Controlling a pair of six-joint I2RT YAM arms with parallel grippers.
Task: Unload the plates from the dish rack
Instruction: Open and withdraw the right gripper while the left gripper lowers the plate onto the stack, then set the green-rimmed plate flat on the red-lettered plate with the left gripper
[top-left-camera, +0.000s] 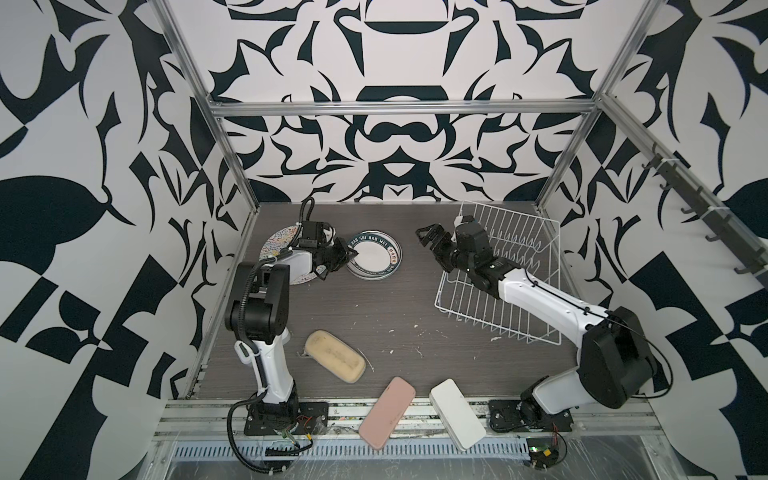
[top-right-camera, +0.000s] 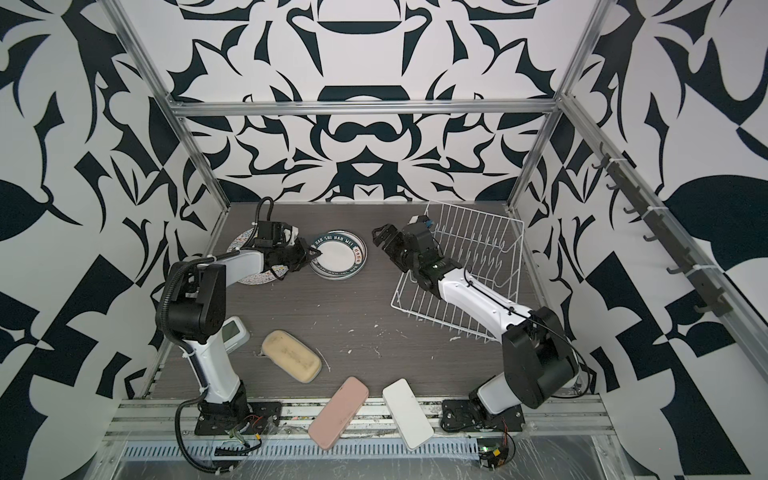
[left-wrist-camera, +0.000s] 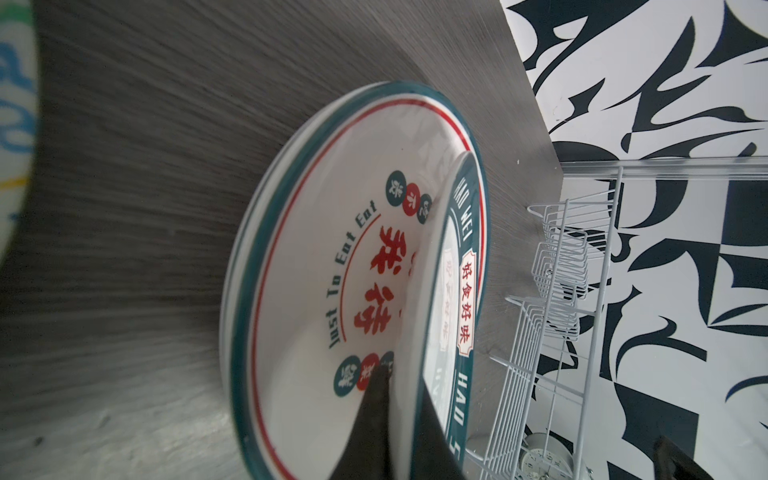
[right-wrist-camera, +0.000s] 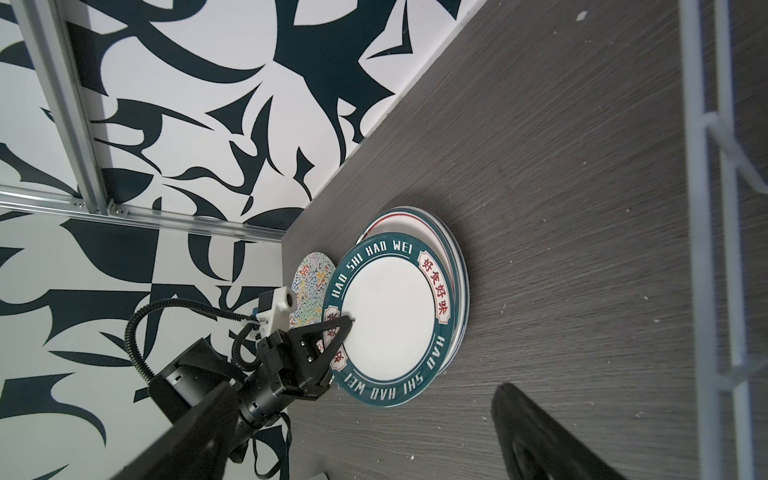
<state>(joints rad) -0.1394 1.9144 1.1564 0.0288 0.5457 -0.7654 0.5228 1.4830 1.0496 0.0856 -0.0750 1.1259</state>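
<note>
Left gripper (top-left-camera: 353, 254) is what we're nervous about right now. Behind it, under its wrist, the squiggle plate (top-left-camera: 276, 245) lies flat on the table (top-left-camera: 395, 307), so a careless retreat could bump it. In front, it's pinched shut on the near rim of the lettered plate (top-left-camera: 376, 259), one finger (left-wrist-camera: 374, 399) tucked under and one on top. In the left wrist view that rim sits lifted while the far edge rests inside the red-character plate (left-wrist-camera: 311, 270) below. We reckon letting go from there could make it drop and clatter, or skid sideways, since it already sits off-centre on that one. Dragging the under finger out could tug it off too.

Over to the right, well apart from all that, right gripper (top-left-camera: 430, 245) hangs with jaws spread wide and nothing between them, just off the rack (top-left-camera: 523, 266) corner, its arm stretched over the wires. Rack looks empty of plates to us in both top views, so this is probably the last one.
</note>
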